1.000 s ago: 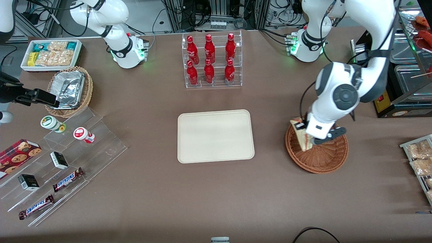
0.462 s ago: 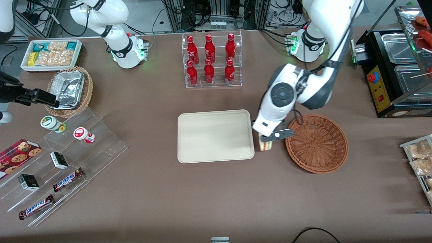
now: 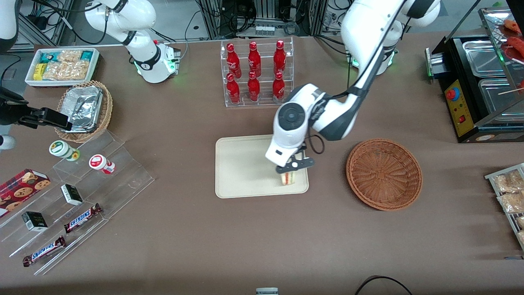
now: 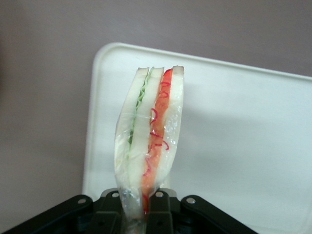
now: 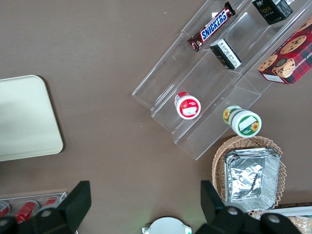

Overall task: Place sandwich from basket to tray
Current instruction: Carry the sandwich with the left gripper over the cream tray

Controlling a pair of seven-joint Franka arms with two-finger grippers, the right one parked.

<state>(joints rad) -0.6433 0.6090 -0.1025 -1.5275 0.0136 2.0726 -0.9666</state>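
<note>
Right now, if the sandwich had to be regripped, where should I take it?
As the gripper holds it now over the tray: come from above and pinch the two flat bread faces of the sandwich at one end, fingers across the thin layers. It stands on edge, so the faces are exposed; squeeze lightly.

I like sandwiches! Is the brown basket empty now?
Empty: the round reddish-brown wicker basket shows only bare weave. The tool holds the triangular sandwich over the cream tray.
</note>
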